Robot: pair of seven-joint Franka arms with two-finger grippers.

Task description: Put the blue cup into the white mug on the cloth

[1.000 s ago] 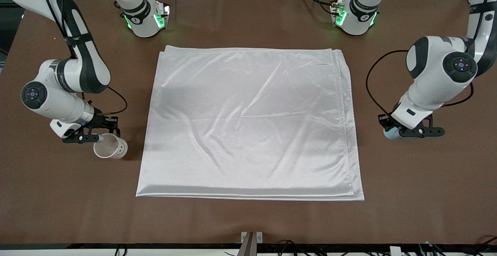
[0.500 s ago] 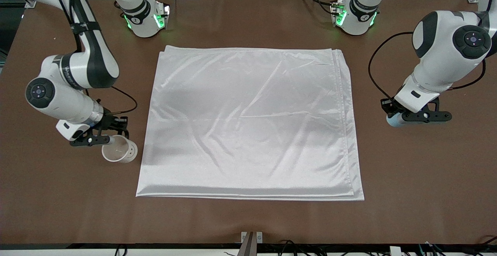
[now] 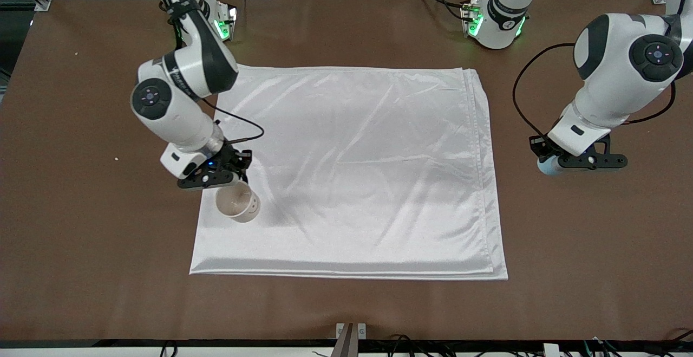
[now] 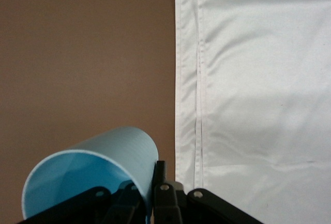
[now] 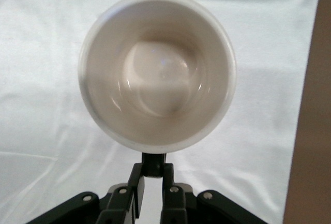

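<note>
My right gripper (image 3: 234, 179) is shut on the black handle of the white mug (image 3: 237, 203) and holds it above the cloth (image 3: 357, 173), over the cloth's edge at the right arm's end. In the right wrist view the mug (image 5: 158, 71) shows its empty beige inside, with the gripper (image 5: 154, 178) clamped on the handle. My left gripper (image 3: 551, 163) is shut on the blue cup (image 3: 546, 166) above the bare table at the left arm's end, off the cloth. In the left wrist view the blue cup (image 4: 98, 175) is pinched by its wall in the gripper (image 4: 150, 195).
The brown table (image 3: 346, 308) surrounds the cloth. The two arm bases with green lights (image 3: 208, 24) (image 3: 495, 21) stand along the table edge farthest from the front camera. A small mount (image 3: 351, 332) sits at the nearest table edge.
My right gripper has lifted the white mug off the bare table and carried it over the cloth's edge. My left gripper has lifted the blue cup a little.
</note>
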